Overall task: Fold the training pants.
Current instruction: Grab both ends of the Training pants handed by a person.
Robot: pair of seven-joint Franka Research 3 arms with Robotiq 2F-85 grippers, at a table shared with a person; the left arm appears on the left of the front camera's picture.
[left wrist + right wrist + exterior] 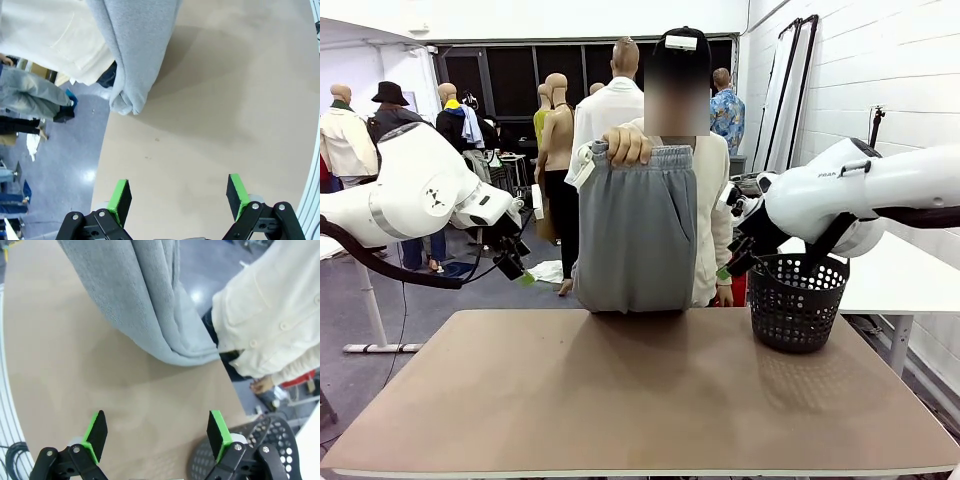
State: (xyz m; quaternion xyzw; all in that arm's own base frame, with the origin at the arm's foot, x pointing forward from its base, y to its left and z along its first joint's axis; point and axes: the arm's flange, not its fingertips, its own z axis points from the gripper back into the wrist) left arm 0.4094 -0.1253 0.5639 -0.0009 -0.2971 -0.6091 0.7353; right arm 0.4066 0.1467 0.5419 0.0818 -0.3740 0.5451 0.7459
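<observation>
A person at the far side holds the light grey training pants (pixel 635 232) up by the waistband with one hand (pixel 627 145); the lower end rests on the far edge of the table. My left gripper (pixel 515 268) hovers open to the left of the pants, off the table's far left corner. In the left wrist view its green pads (pixel 120 196) stand wide apart above bare tabletop, with the pants (pixel 135 50) ahead. My right gripper (pixel 732 262) is open right of the pants, beside the basket. Its pads (pixel 218 432) frame the table, the pants (pixel 145 300) beyond.
A black mesh basket (pixel 796 300) stands at the table's far right corner. The brown tabletop (pixel 640 400) stretches bare toward the near edge. The person's cream shirt (pixel 270 315) is right behind the pants. A white table (pixel 900 270) stands to the right.
</observation>
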